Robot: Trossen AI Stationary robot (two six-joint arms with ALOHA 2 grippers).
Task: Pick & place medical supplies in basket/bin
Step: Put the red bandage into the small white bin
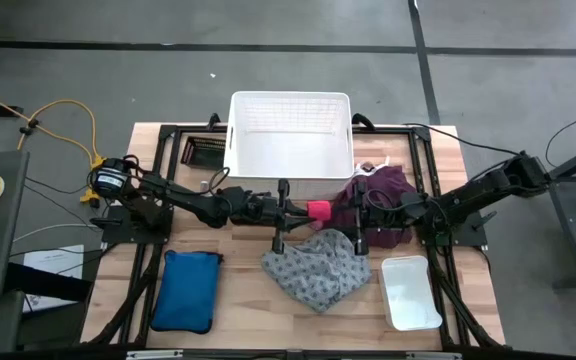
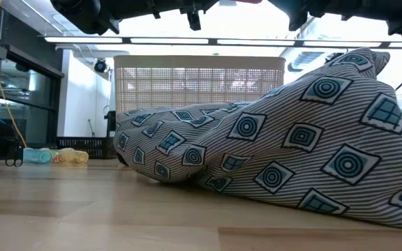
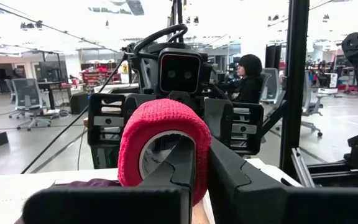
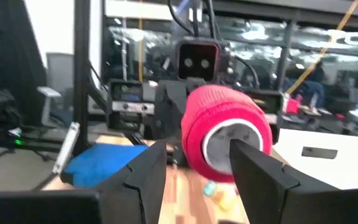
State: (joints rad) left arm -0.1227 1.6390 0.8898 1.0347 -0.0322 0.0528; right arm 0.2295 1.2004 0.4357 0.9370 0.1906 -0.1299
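Step in hand: judged a hand-over of the pink tape roll [image 1: 318, 209] between the two arms, held in the air just off the front wall of the white basket [image 1: 290, 140] at the bench's back edge.
Left gripper [image 1: 300, 209]: fingers pressed nearly together, one finger [image 3: 178, 163] running through the roll's hollow core, so it is pinching the roll's wall.
Right gripper [image 1: 340, 213]: fingers part spread, standing either side of the roll's wall at its far end; whether they touch it I cannot tell.
Doing it well: in my judgement the receiving fingers should seat squarely on the roll's outer band before the other pair lets go; the roll is soft and round, so an off-centre nip could let it twist out.
Risk: a dropped roll would land on the grey patterned cloth [image 1: 316, 266] at mid-bench, or roll off toward the front edge.
Left arm pose: stretched high from the bench's left edge toward the middle, wrist level, fingers pointing at the other arm.
Right arm pose: reaching in from the right edge over the purple cloth [image 1: 388, 190], wrist level, facing the left gripper head-on.
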